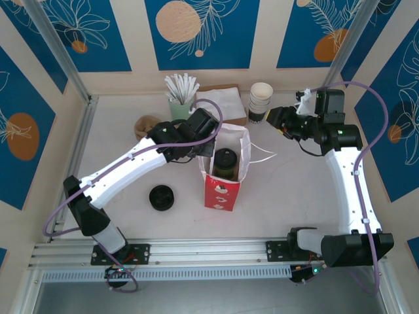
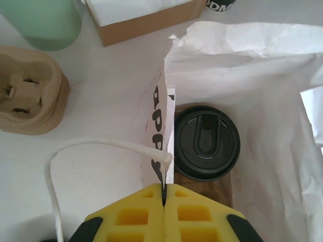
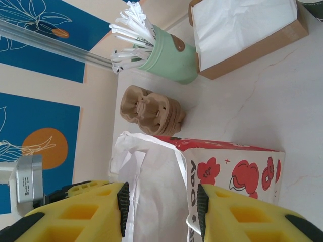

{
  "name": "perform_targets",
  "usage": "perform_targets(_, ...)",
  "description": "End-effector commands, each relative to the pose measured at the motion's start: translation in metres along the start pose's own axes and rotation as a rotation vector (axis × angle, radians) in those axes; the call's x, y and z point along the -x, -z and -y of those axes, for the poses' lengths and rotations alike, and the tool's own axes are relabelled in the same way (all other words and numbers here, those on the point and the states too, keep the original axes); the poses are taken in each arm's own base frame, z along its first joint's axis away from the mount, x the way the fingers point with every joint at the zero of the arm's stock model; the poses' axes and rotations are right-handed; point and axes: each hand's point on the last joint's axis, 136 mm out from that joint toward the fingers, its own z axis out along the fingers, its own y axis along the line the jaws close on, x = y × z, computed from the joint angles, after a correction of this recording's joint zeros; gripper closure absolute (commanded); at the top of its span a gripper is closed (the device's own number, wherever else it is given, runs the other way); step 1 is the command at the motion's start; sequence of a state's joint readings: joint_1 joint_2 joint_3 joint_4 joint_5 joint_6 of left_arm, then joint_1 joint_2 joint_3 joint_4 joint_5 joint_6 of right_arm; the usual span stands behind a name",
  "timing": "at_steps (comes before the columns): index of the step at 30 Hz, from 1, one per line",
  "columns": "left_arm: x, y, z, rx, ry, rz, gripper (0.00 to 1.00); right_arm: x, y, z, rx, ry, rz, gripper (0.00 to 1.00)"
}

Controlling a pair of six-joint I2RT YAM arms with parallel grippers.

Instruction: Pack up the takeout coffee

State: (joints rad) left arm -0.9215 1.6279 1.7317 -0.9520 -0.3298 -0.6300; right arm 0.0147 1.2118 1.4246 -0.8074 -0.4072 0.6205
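Takeout coffee [image 2: 206, 142] sits inside bag [image 1: 221, 191]; left gripper [image 2: 164, 194] pinches bag wall, likely propping mouth open; right gripper [image 3: 161, 204] fingers spread, empty.

- Table [image 1: 294, 196] was white w/ faint marble veining, evenly lit.
- Wall panels [image 1: 229, 39] were deep blue w/ white leaf outlines & orange discs, cream strips btwn.
- Metal posts [image 1: 57, 52] stood at back corners; alu rail [image 1: 209, 248] ran along near edge.

The takeout coffee [image 1: 226, 162] stands inside the bag [image 1: 221, 190] in the middle of the counter [image 1: 294, 190]. A loose lid [image 1: 161, 197] lies left of the bag. Behind it — left to right — sit cup carriers [image 1: 146, 125], straw holder [image 1: 179, 110], napkin box [image 1: 226, 98] and stack of cups [image 1: 260, 103].
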Motion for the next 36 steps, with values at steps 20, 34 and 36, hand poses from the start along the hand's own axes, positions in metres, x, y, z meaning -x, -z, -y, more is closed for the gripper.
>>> perform_targets(20,-0.019,0.029,-0.076,0.135,0.082,0.044,1.0,0.003,-0.021,-0.013,0.008,0.031,-0.039,0.57)
perform_targets(34,-0.011,0.031,-0.076,0.049,0.114,0.058,0.73,0.038,-0.089,-0.007,-0.203,0.233,0.039,0.57)
perform_targets(36,-0.007,0.037,-0.073,0.026,0.108,0.076,0.6,0.048,-0.104,-0.006,-0.233,0.275,0.068,0.56)
